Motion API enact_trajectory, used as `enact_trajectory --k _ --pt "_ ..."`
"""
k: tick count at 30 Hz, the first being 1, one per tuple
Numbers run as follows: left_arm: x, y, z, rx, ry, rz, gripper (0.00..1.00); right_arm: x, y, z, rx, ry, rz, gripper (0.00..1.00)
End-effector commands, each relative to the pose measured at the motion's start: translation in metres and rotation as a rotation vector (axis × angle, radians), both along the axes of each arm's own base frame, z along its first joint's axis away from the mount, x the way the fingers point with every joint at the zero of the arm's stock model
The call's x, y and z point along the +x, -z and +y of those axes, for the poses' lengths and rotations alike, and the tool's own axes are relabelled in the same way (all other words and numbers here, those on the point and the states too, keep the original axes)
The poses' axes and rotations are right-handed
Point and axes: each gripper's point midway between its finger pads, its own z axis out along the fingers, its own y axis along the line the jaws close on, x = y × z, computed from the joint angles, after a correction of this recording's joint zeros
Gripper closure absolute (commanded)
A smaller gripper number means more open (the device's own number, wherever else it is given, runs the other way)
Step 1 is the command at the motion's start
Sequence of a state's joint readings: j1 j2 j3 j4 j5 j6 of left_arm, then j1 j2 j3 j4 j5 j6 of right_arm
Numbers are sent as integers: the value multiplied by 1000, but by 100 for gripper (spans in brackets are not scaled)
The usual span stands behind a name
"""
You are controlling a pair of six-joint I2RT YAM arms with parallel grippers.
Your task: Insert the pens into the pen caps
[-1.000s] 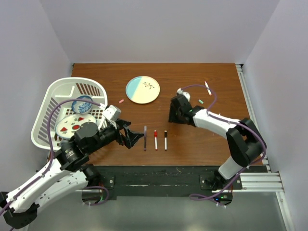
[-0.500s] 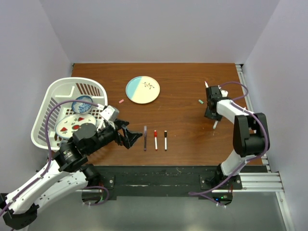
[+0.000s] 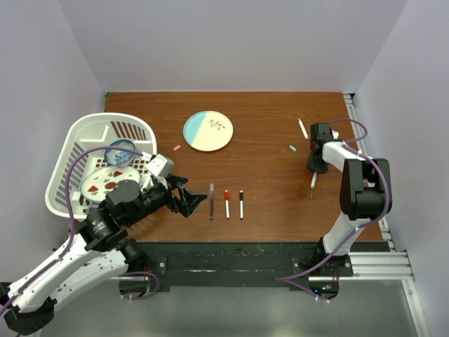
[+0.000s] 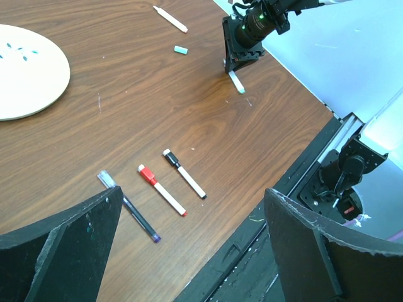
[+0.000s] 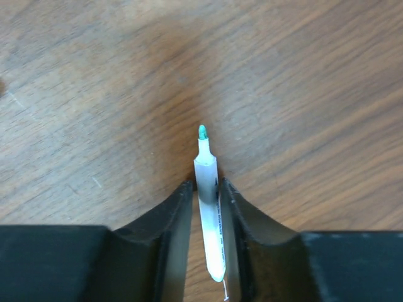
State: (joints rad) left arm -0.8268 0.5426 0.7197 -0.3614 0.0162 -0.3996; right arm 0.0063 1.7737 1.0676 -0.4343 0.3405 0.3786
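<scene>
My right gripper (image 3: 313, 167) is at the table's right side, its jaws closed around a white pen with a green tip (image 5: 208, 214), which also shows in the top view (image 3: 313, 181) and the left wrist view (image 4: 237, 82). A green cap (image 3: 292, 148) and another uncapped white pen (image 3: 303, 128) lie just beyond it. My left gripper (image 3: 188, 200) is open and empty, hovering left of three pens in a row: a dark purple one (image 4: 129, 206), a red-capped one (image 4: 162, 189) and a black-capped one (image 4: 184, 173). A pink cap (image 3: 177, 148) lies near the plate.
A round cream and blue plate (image 3: 208, 131) sits at the back centre. A white basket (image 3: 70, 151) holding dishes stands at the left. The table's black front edge (image 4: 252, 251) runs just below the pen row.
My right arm swung from the table's middle to the right side and settled its jaws around the green-tipped pen. My left arm has barely moved.
</scene>
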Motion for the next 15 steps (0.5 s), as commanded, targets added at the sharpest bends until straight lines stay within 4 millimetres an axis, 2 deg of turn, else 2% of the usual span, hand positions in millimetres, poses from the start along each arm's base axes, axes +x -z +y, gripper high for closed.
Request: enact_trajectory --k 1,3,6,7,10,11,12,14,15 --pt "3 -2 2 0 -11 -31 2 -9 22 12 71 -38 49 79" --pt "3 -3 2 -4 -13 -33 2 -11 23 17 100 -49 49 90" --pt "1 -2 1 -5 -1 -29 2 -12 17 29 160 -72 10 99" --pt "0 -1 -1 -4 10 -26 3 -7 8 37 199 -84 -38 100" --pt "-2 2 -6 -4 36 -13 5 -14 4 64 319 -128 -86 100" --pt "-3 3 -7 -5 43 -7 5 -12 -8 67 321 -139 -131 100" --pt "-3 3 -10 -15 50 0 6 -21 -6 83 368 -176 -126 100" --pt "-6 5 -18 -43 81 21 7 -20 -26 101 410 -217 -207 100" --pt "-7 6 -21 -55 91 31 8 -28 -28 116 434 -252 -213 100"
